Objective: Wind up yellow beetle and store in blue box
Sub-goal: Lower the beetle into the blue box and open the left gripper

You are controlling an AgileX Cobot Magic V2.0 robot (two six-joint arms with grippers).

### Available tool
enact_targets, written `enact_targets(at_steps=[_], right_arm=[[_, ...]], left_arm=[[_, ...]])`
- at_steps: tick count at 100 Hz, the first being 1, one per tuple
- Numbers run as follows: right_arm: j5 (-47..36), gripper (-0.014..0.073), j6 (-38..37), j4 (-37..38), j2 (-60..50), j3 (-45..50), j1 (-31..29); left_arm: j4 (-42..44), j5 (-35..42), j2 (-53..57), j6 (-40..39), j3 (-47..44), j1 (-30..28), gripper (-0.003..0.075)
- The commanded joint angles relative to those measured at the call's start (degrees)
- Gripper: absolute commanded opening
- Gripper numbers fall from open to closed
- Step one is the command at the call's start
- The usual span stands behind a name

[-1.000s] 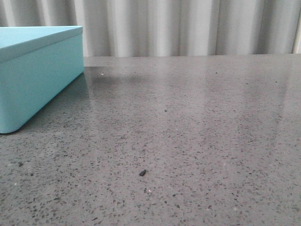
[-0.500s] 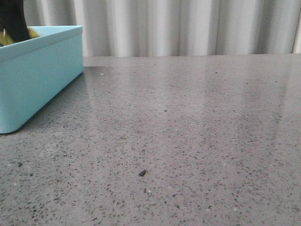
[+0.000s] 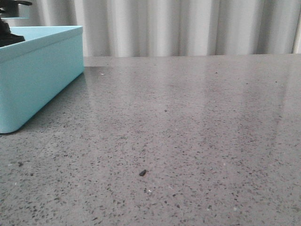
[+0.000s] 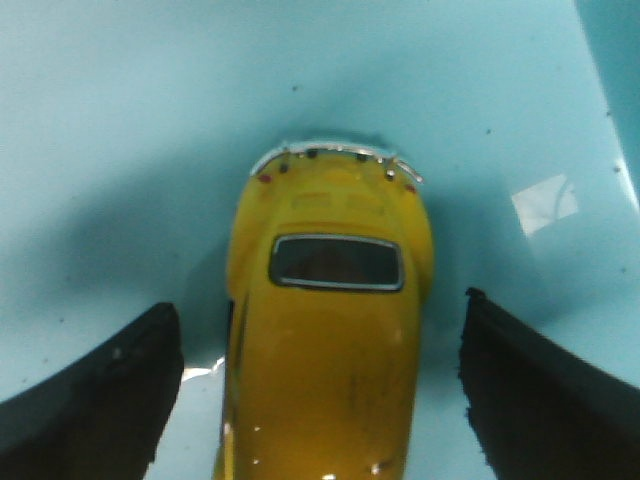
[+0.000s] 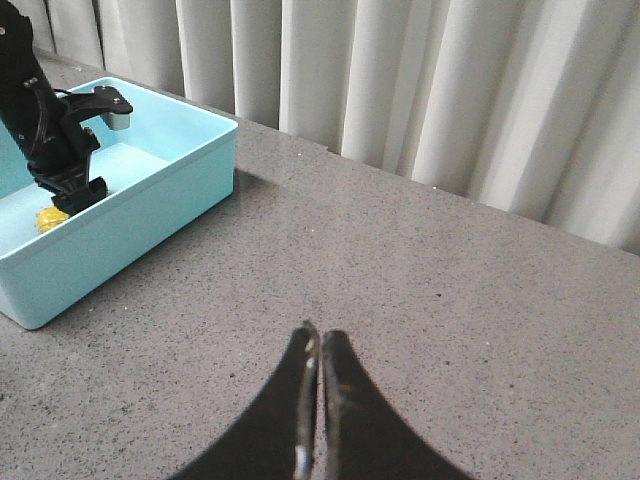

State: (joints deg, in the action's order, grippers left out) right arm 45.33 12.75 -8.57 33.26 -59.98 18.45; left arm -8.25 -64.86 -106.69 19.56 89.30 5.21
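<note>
Left gripper [image 4: 318, 400] has lowered since half a second ago, jaws wide; yellow beetle [image 4: 325, 350] sits in the blue box [image 3: 42, 80]. Right gripper [image 5: 318, 400] is pinched closed, empty. Next, I'd guess: retreat.

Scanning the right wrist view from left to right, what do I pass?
Left arm reaching down into the box, with the yellow beetle just below it → blue box wall → bare grey table with the right claw, shut, low in the middle → white curtain behind.
</note>
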Motion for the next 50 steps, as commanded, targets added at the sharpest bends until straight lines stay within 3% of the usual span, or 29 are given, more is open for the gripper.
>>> enact_targets(at_steps=[1, 29, 50], right_arm=[[-4.37, -0.0041, 0.68, -0.6, 0.18, -1.29, 0.08], [-4.37, -0.0041, 0.68, -0.07, 0.18, -1.29, 0.08], [-5.19, -0.0041, 0.68, -0.07, -1.55, 0.88, 0.08]], left_arm=[[-3.65, 1.67, 3.83, -1.03, 1.71, -0.3, 0.0561], [-5.91, 5.88, 11.13, -1.16, 6.82, -1.11, 0.0531], [-14.53, 7.11, 20.92, -7.64, 4.39, -0.66, 0.0323]])
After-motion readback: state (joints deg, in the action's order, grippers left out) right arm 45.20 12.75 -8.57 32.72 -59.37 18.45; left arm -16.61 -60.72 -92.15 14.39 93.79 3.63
